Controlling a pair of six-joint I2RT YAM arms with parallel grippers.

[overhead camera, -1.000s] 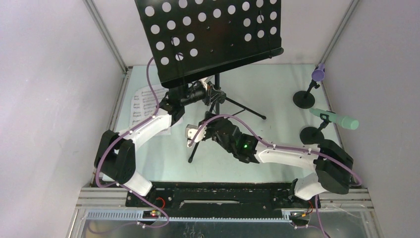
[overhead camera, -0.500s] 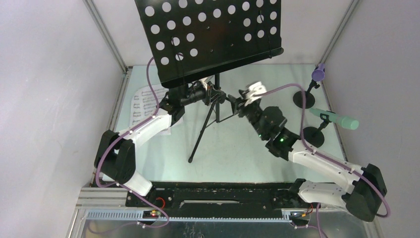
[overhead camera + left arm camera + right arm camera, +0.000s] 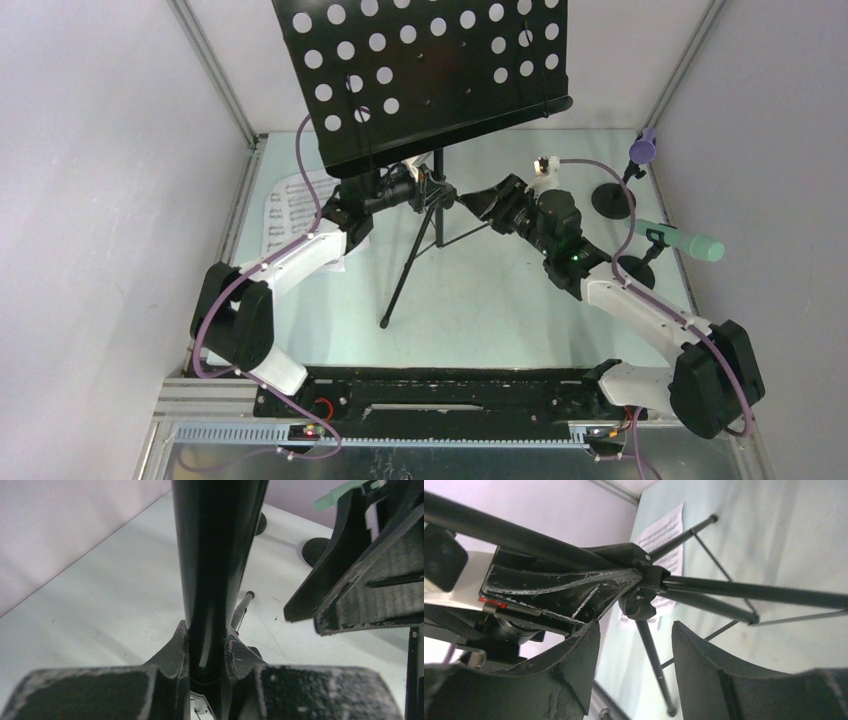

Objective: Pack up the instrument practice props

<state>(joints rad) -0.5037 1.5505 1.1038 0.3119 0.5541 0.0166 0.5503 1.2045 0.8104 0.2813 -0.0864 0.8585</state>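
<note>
Left claw [image 3: 428, 190] is clamping the music rack [image 3: 430, 70] on its centre pole [image 3: 215, 580], just above the tripod hub [image 3: 639, 605]. The left wrist view is showing the pole pinched tight between both fingers [image 3: 90, 692].

The rack is standing upright on its three legs at mid-rear of the surface [image 3: 500, 300]. Its perforated plate is tilting and overhanging the left arm.

Right claw [image 3: 478, 205] is sitting released, jaws spread, gripping nothing. It is pointing at the hub from the right. In the right wrist view the hub knob is sitting just past the gap between the fingertips [image 3: 704, 680], not touching either one.

Sheet-music pages [image 3: 285, 210] are lying flat at the left edge of the surface, partly hidden under the left arm.

Purple microphone [image 3: 643, 150] is sitting in the rear mic holder [image 3: 613, 200] at the right-rear corner. Mint-green microphone [image 3: 680, 240] is resting near-horizontal in the nearer mic holder [image 3: 632, 270] along the right edge. The right forearm is passing just beside that nearer base. Both mics are sitting well apart from the claws.
</note>
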